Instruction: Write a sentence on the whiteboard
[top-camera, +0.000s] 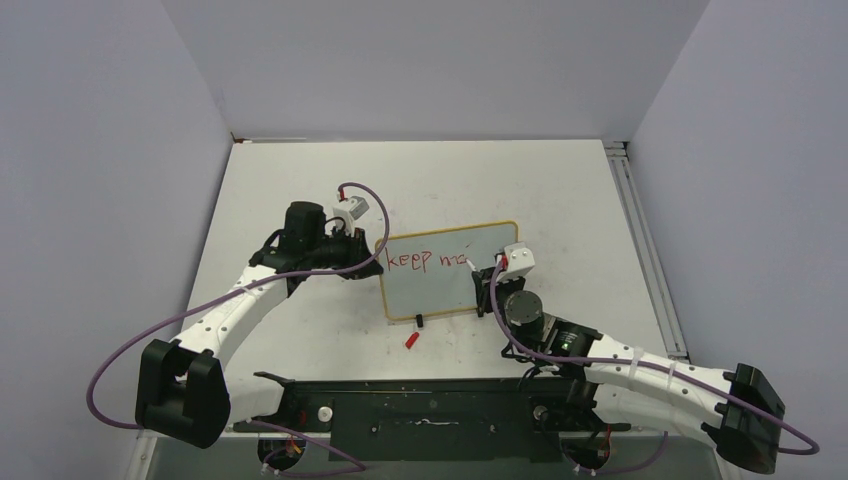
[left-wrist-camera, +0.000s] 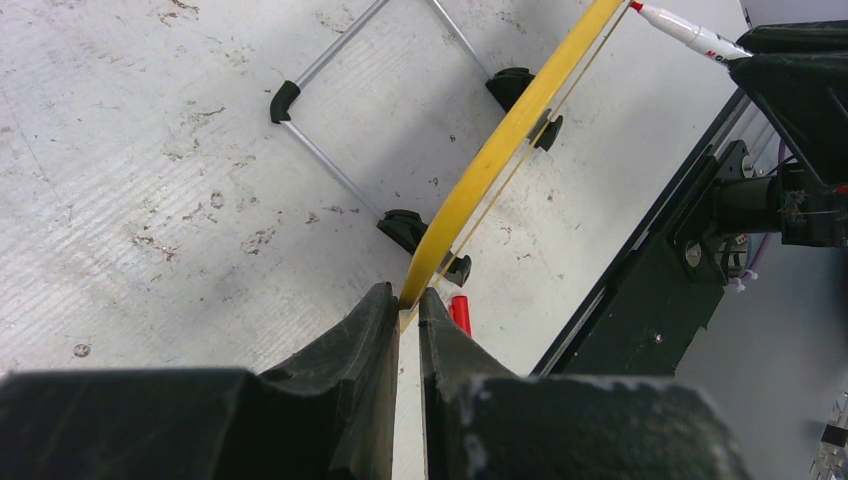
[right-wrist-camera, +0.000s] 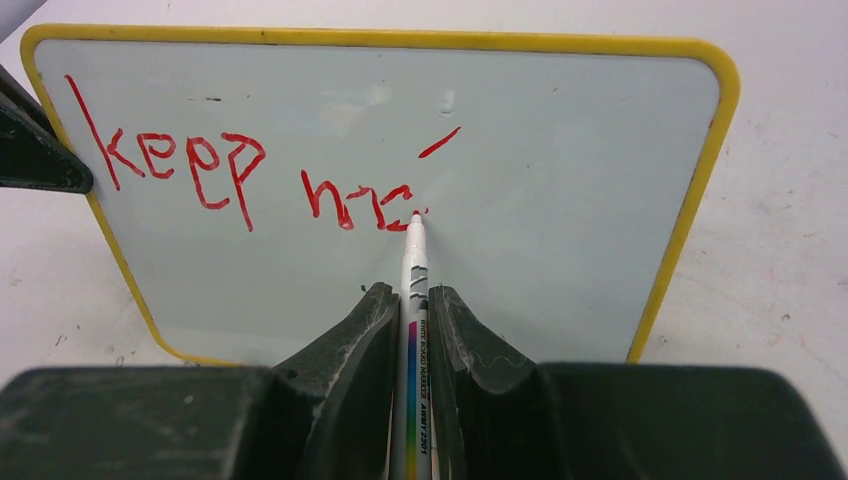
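Observation:
The whiteboard (top-camera: 445, 285) stands upright mid-table on black feet, its yellow frame (right-wrist-camera: 690, 200) rounded. Red lettering (right-wrist-camera: 190, 165) on it reads "keep" and then a partial word like "mo", with a loose red stroke above. It also shows in the top view (top-camera: 425, 260). My left gripper (left-wrist-camera: 408, 298) is shut on the board's yellow left edge (left-wrist-camera: 500, 150). My right gripper (right-wrist-camera: 410, 295) is shut on a white marker (right-wrist-camera: 413, 260), whose red tip touches the board at the end of the lettering. The marker also shows in the left wrist view (left-wrist-camera: 690, 30).
A red marker cap (top-camera: 411, 339) lies on the table in front of the board; it also shows in the left wrist view (left-wrist-camera: 459, 312). A wire stand (left-wrist-camera: 330, 130) props the board from behind. A black base rail (top-camera: 430, 405) runs along the near edge.

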